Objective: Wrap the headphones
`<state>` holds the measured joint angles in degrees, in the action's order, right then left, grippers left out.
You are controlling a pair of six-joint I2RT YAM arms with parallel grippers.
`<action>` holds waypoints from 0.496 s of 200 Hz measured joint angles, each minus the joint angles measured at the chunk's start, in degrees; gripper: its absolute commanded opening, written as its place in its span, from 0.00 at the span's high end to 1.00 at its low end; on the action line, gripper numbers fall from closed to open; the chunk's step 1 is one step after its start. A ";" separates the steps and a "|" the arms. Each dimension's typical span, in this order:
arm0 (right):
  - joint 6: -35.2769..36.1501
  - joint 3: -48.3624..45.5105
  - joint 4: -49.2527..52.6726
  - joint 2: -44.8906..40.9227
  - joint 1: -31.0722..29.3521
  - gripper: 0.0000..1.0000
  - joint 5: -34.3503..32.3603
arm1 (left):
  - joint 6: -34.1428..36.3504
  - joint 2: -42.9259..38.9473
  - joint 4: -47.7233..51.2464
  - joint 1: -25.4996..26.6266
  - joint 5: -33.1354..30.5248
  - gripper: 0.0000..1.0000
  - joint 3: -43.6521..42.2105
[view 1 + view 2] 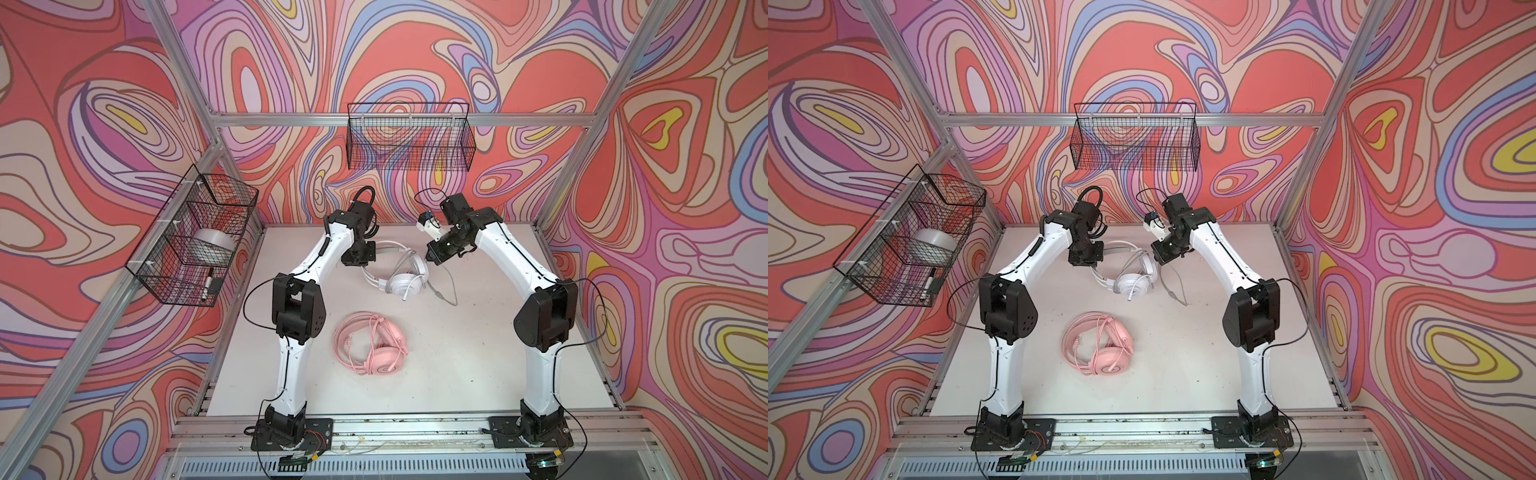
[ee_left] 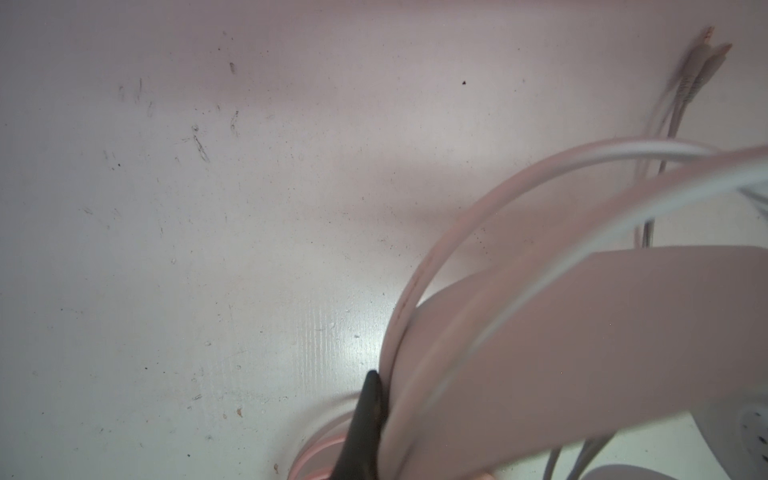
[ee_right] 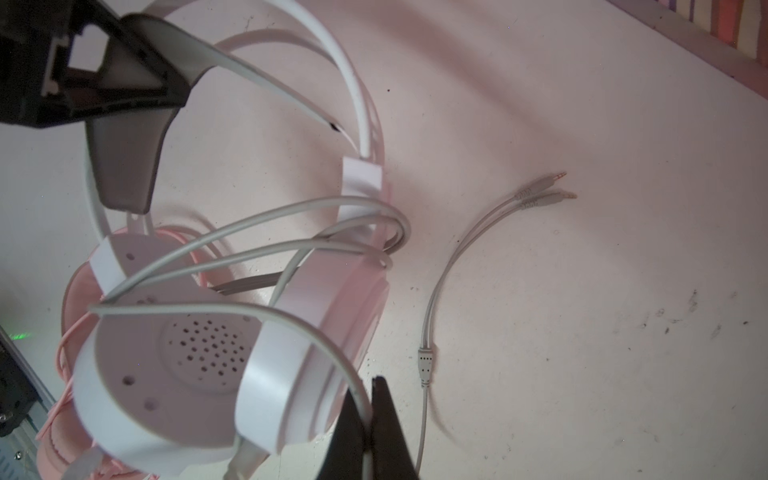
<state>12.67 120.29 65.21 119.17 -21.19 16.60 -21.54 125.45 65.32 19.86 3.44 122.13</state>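
Note:
The white headphones (image 1: pixel 405 276) (image 1: pixel 1136 282) are held up at the far middle of the table. My left gripper (image 1: pixel 357 257) (image 2: pixel 382 415) is shut on their headband (image 2: pixel 582 332). Their grey cable (image 3: pixel 257 232) runs in loops over the earcups (image 3: pixel 195 345), and my right gripper (image 1: pixel 432 255) (image 3: pixel 368 415) is shut on it beside an earcup. The cable's loose end with two plugs (image 3: pixel 544 191) (image 1: pixel 453 301) rests on the table. The pink headphones (image 1: pixel 374 345) (image 1: pixel 1100 349) lie nearer the front, with the pink cable coiled around them and no gripper near.
A wire basket (image 1: pixel 195 237) on the left wall holds a roll of tape and a marker. Another wire basket (image 1: pixel 409 137) hangs on the back wall. Aluminium frame posts border the table (image 1: pixel 478 365).

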 measured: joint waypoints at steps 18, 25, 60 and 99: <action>-1.05 1.88 -0.04 1.73 0.81 1.00 0.09 | 0.98 0.00 -0.07 0.00 0.63 1.00 0.00; -1.49 2.34 -0.09 2.27 1.07 1.00 0.17 | 1.31 0.00 -0.11 0.00 0.87 1.00 0.00; -3.26 2.38 -0.44 3.87 2.40 1.00 2.80 | 2.12 -0.20 -1.38 0.04 2.60 1.00 -0.94; -4.70 -1.60 -4.09 3.96 3.65 0.93 7.17 | 2.75 -0.42 -2.19 0.04 5.90 1.00 -1.73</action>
<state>7.97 118.69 61.12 123.13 -17.54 23.77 -18.79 125.03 63.13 19.90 9.34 120.40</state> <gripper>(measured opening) 0.056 0.079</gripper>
